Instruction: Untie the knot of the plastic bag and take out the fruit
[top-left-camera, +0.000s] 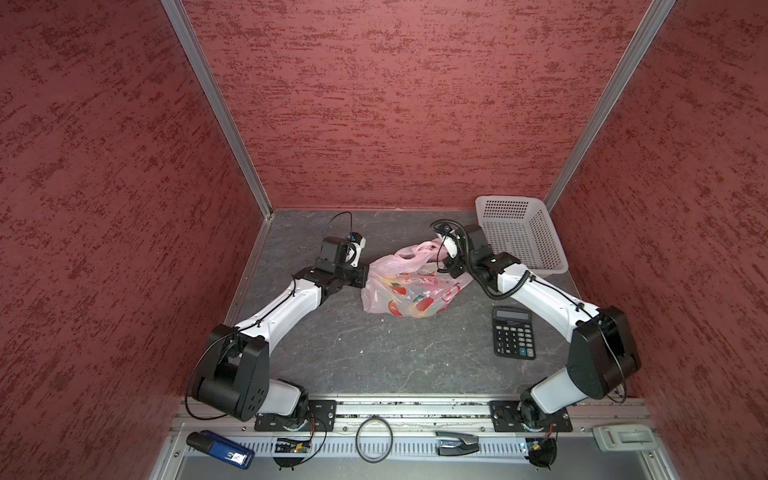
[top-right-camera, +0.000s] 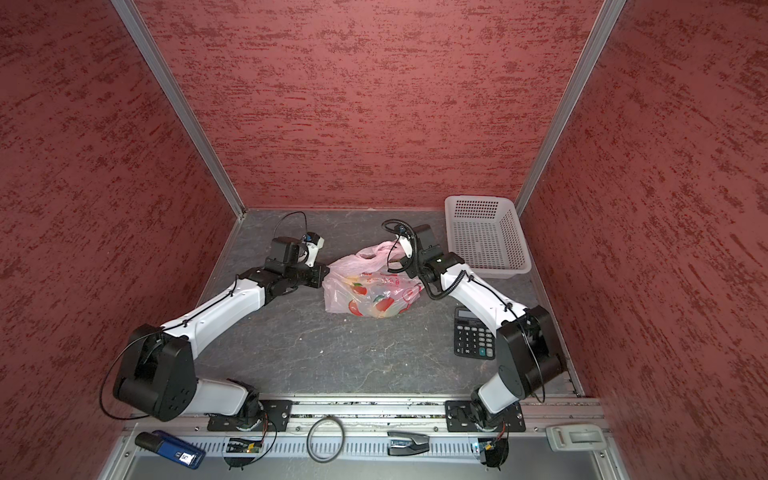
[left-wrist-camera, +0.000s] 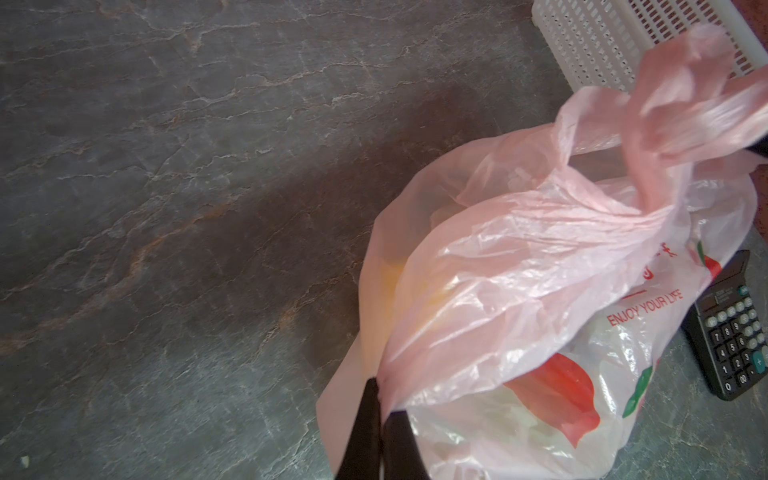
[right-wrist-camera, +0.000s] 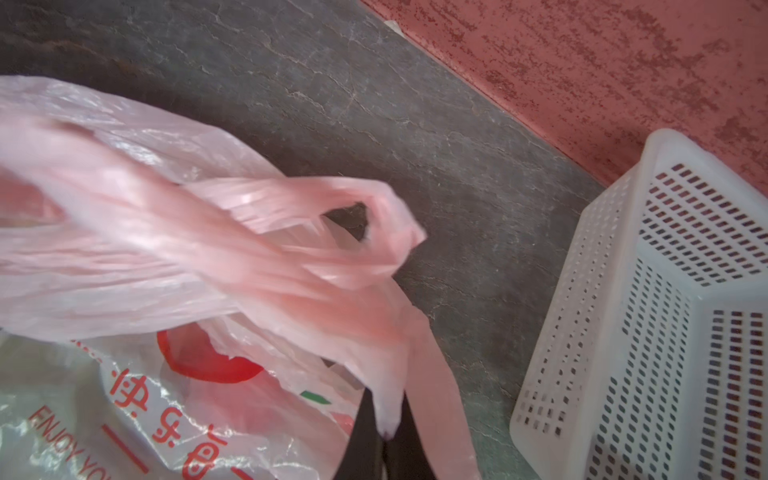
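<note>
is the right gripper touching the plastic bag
Touching. The right wrist view shows the right gripper shut on a handle strap of the plastic bag.

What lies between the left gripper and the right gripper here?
The plastic bag: left gripper pinches its side, right gripper its strap. Both top views show it.

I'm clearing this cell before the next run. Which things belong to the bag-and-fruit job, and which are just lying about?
Job: plastic bag, knot, fruit inside, left claw and right claw, both shut on the bag.
Lying about: calculator, stapler, blue device; white basket possibly for the fruit.
</note>
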